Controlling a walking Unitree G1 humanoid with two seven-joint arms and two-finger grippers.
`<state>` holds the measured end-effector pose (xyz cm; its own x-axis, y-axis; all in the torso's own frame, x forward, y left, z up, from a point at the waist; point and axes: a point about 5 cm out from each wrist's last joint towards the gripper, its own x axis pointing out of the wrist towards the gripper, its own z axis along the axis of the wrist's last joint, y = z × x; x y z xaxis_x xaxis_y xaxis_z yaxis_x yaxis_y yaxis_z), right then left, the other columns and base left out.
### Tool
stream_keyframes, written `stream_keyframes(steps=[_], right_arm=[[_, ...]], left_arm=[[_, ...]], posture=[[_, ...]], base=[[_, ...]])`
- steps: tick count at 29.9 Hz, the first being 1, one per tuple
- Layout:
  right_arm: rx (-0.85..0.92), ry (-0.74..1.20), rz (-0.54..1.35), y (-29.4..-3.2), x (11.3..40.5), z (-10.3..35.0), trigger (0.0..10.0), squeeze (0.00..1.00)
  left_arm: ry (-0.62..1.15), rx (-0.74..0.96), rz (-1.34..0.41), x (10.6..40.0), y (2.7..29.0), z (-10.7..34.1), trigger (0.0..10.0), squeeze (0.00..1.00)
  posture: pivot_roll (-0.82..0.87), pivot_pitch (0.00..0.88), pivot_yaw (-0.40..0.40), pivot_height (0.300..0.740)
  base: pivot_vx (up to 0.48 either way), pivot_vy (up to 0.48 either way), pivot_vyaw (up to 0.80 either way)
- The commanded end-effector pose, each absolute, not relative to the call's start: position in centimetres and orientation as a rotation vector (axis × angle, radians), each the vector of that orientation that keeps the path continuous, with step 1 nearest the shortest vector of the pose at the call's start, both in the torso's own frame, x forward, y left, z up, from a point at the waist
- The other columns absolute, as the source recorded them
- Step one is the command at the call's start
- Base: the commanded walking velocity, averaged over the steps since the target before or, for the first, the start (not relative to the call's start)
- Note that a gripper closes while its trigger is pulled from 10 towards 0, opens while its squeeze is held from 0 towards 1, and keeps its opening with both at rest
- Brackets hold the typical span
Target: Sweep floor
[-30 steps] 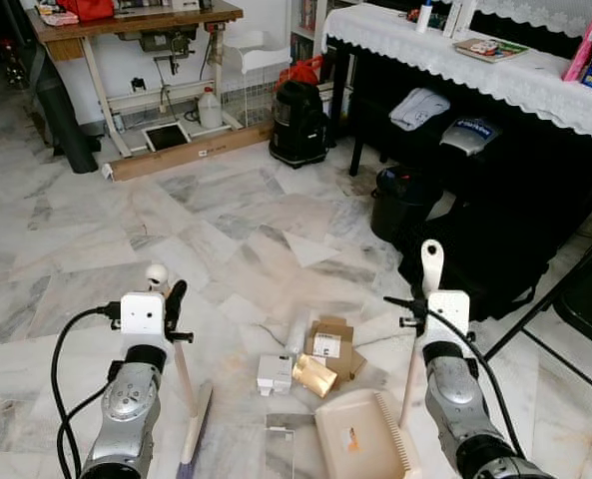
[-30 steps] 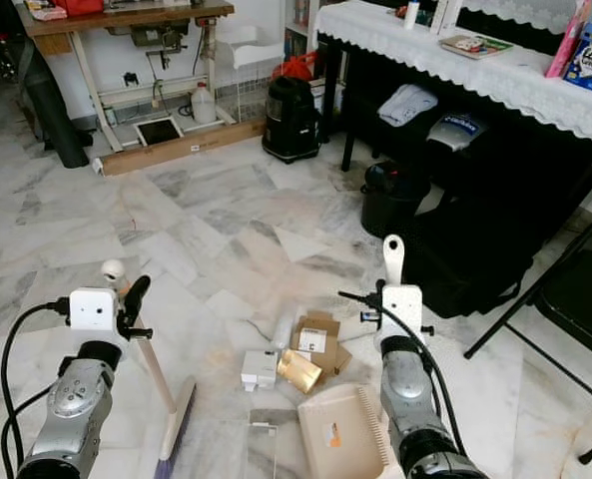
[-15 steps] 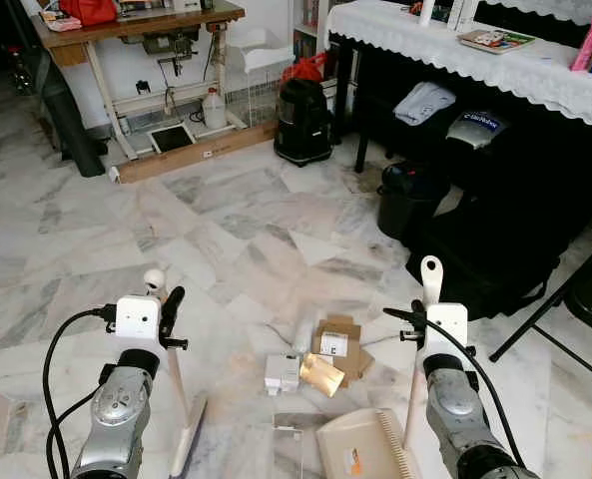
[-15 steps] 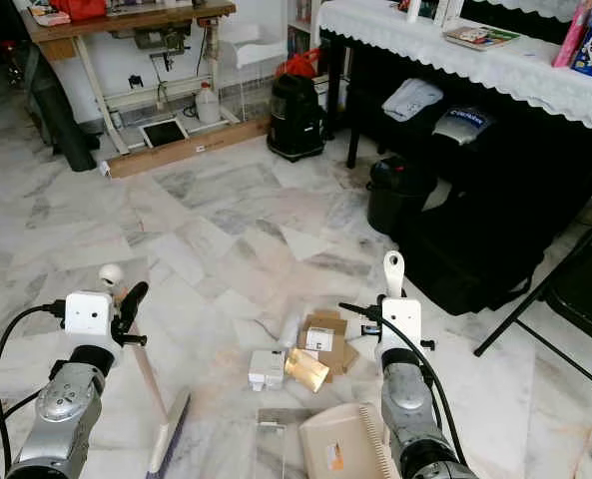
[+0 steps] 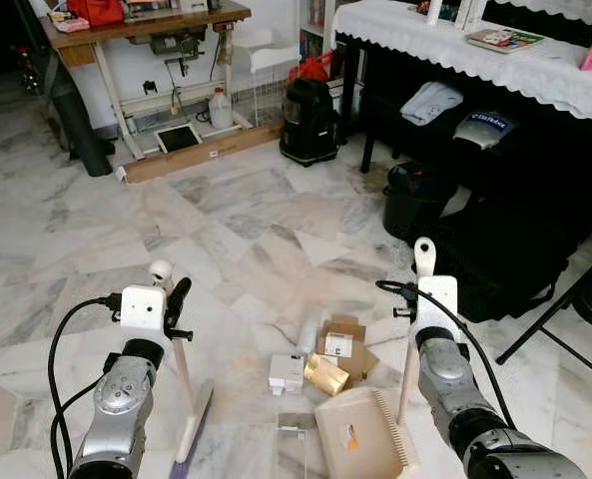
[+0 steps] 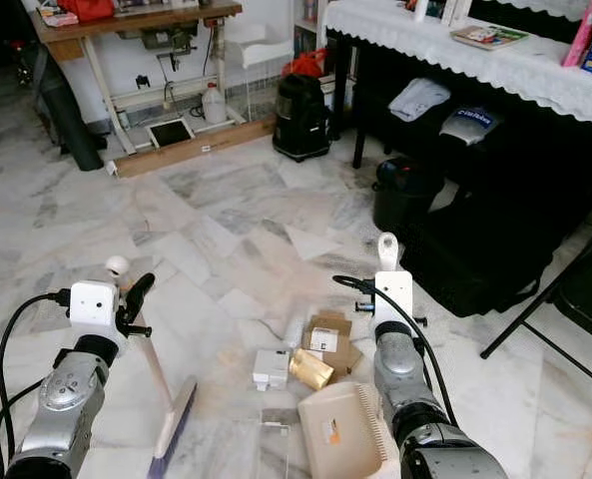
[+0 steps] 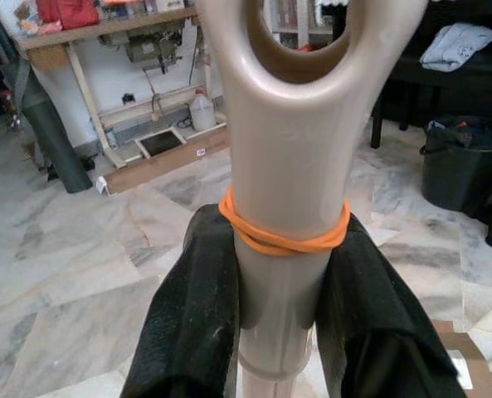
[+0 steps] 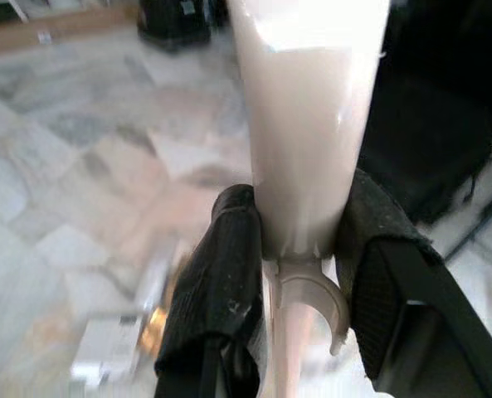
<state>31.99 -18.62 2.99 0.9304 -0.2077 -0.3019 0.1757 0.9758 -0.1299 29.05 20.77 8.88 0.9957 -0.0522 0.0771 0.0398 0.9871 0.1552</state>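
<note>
Down on the marble floor point(image 5: 226, 239), the robot holds two cleaning tools. The left gripper point(image 7: 275, 282) pinches the tan handle of the broom point(image 5: 188, 399). Its two black fingers point(image 7: 192, 315) press on both sides of the handle, just under an orange rubber band point(image 7: 283, 236). The broom handle slants down to the right, and the brush end rests on the floor near the robot.

The right gripper point(image 8: 299, 274) pinches the pale handle of the dustpan point(image 5: 360, 434), with a black finger on each side. The handle stands almost straight up. The dustpan itself lies flat on the floor, just left of its handle and near the robot.

Between the two arms lies a little pile of trash. It has a brown cardboard box point(image 5: 337, 344), a small white box point(image 5: 286, 373), a shiny gold wrapper point(image 5: 325, 375) and a white tube point(image 5: 306, 337). The pile sits just beyond the dustpan.

Far off on the left stands a wooden table point(image 5: 146, 20). A black vacuum cleaner point(image 5: 307, 122) sits far back in the middle. On the right is a table with a white lace cloth point(image 5: 495, 62), with a black bin point(image 5: 413, 200) beside it.
</note>
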Motion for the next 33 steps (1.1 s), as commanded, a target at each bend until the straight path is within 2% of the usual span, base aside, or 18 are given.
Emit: stream_keyframes(steps=[1, 5, 6, 10, 15, 18, 33], right_arm=[[-0.046, 0.368, -0.213, -18.5, 31.9, 2.6, 10.0, 0.0], [-0.016, 0.456, -0.254, -18.6, 31.2, 1.5, 10.0, 0.0], [0.043, 0.5, -0.283, -18.6, 31.0, 1.1, 10.0, 0.0], [0.022, 0.544, -0.273, -18.4, 30.8, 0.7, 10.0, 0.0], [0.012, 0.548, -0.26, -18.3, 30.8, 0.7, 10.0, 0.0], [-0.028, 0.535, -0.245, -18.5, 31.0, 1.0, 10.0, 0.0], [-0.079, 0.484, -0.109, -17.4, 32.0, 2.0, 10.0, 0.0]], left_arm=[[-0.125, 0.164, -0.04, 28.9, 21.5, 10.4, 10.0, 0.0], [-0.114, 0.154, -0.023, 28.4, 22.1, 10.3, 10.0, 0.0], [-0.111, 0.135, -0.028, 28.2, 22.1, 10.5, 10.0, 0.0], [-0.077, 0.107, -0.063, 28.6, 21.7, 10.6, 10.0, 0.0], [-0.016, 0.102, -0.075, 29.1, 21.5, 10.2, 10.0, 0.0], [0.087, 0.122, -0.074, 29.2, 21.4, 8.7, 10.0, 0.0], [0.18, -0.116, -0.063, 29.3, 19.7, 6.5, 10.0, 0.0]], posture=[[0.11, 0.034, 0.013, 0.74], [0.11, 0.045, 0.012, 0.74], [0.11, 0.035, 0.007, 0.74], [0.11, 0.036, -0.001, 0.74], [0.1, 0.038, -0.003, 0.74], [0.09, 0.04, -0.016, 0.74], [0.05, 0.058, -0.033, 0.74]], base=[[0.0, 0.0, 0.0], [0.0, 0.0, 0.0], [0.0, 0.0, 0.0], [0.0, 0.0, 0.0], [0.0, 0.0, 0.0], [0.0, 0.0, 0.0], [0.0, 0.0, 0.0]])
